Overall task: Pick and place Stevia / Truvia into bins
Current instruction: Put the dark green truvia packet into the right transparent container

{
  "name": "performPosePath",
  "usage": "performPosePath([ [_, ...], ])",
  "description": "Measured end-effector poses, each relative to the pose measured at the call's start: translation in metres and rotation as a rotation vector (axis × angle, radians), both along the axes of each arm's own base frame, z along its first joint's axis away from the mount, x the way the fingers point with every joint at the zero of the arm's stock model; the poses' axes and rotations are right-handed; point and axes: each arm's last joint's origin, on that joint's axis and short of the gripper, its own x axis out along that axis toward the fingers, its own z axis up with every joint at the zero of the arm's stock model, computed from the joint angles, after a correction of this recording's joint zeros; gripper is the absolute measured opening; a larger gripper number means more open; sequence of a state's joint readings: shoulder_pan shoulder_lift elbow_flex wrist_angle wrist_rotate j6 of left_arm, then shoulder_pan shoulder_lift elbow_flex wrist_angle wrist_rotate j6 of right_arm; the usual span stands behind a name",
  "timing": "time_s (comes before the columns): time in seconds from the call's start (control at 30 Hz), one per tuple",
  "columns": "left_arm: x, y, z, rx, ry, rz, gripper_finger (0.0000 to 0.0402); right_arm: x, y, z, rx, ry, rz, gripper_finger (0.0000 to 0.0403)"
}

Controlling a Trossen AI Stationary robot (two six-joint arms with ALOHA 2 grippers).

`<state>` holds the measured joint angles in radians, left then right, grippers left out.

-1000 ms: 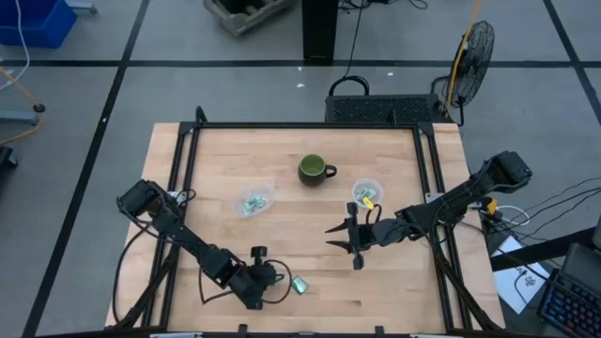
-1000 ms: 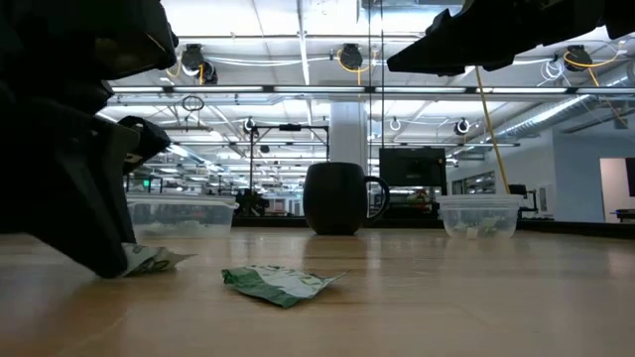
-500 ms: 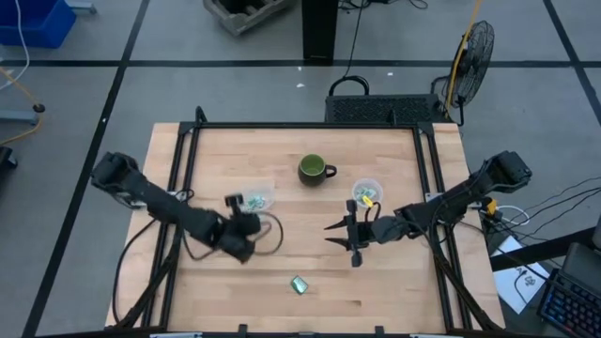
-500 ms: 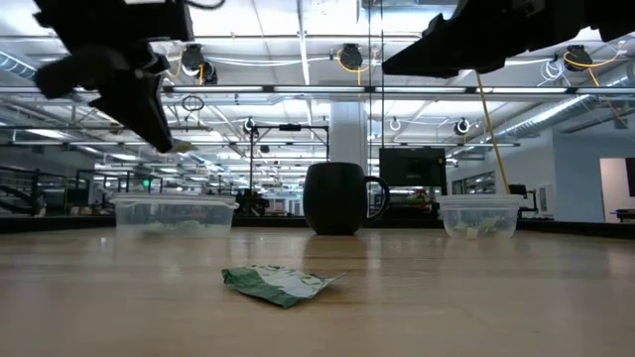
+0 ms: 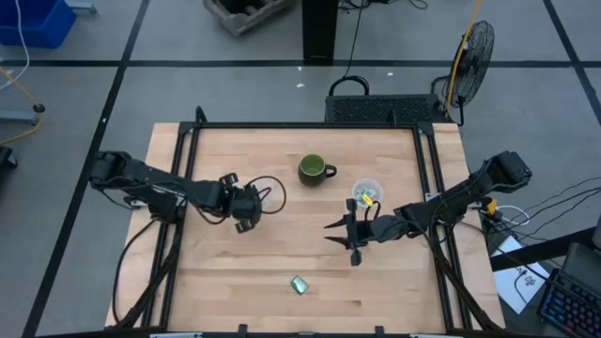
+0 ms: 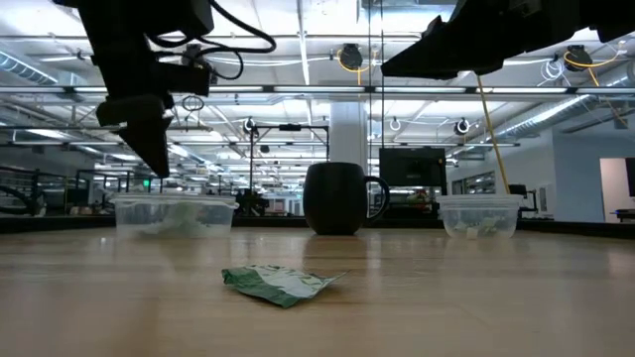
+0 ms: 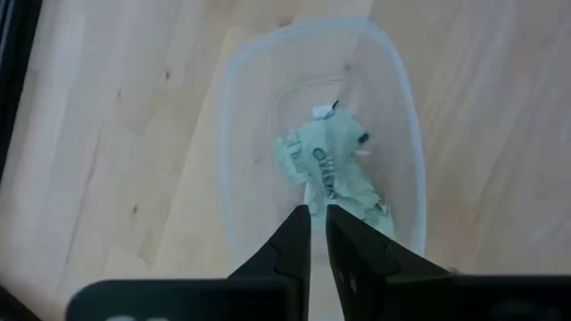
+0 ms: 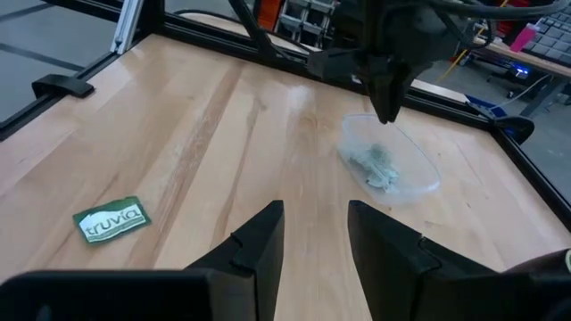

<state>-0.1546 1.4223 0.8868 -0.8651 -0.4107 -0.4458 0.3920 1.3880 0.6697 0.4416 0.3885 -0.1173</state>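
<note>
The left gripper, fingers slightly apart and empty, is held over the left bin of packets. One Truvia packet is seen on open tabletop near the front edge; the right gripper is spread

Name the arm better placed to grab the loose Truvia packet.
Right, probably. The right pincer hovers open and empty, nearer the packet; the left pincer is over the left bin, farther off.

Your near worktop is bare around the lone packet; the mug stands between the two bins at the far side.
</note>
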Motion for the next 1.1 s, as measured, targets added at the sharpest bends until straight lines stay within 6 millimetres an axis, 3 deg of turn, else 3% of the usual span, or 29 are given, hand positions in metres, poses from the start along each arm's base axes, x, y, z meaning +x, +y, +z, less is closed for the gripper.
performPosePath([
  [0.27,-0.001,0.003,-0.003,0.000,0.007,0.009,0.0035,0.000,0.000,0.000,-0.001,0.004,0.001,0.0118],
  [0.4,-0.001,0.003,-0.003,0.000,0.005,0.009,0.0063,0.000,0.001,-0.001,0.004,0.007,0.018,0.0118],
  [0.57,0.005,0.002,-0.001,-0.014,-0.066,0.022,0.0102,0.000,0.007,-0.002,0.083,0.043,0.245,0.0118],
  [0.67,0.012,0.001,0.004,-0.025,-0.126,0.020,0.0113,0.002,0.008,-0.005,0.104,0.044,0.256,0.0118],
  [0.9,0.031,-0.005,0.044,-0.038,-0.333,-0.022,0.0118,0.020,0.018,-0.018,0.179,0.005,0.346,0.0125],
  [1.1,0.038,-0.020,0.081,-0.041,-0.468,-0.124,0.0118,0.050,0.036,-0.035,0.179,0.062,0.454,0.0160],
])
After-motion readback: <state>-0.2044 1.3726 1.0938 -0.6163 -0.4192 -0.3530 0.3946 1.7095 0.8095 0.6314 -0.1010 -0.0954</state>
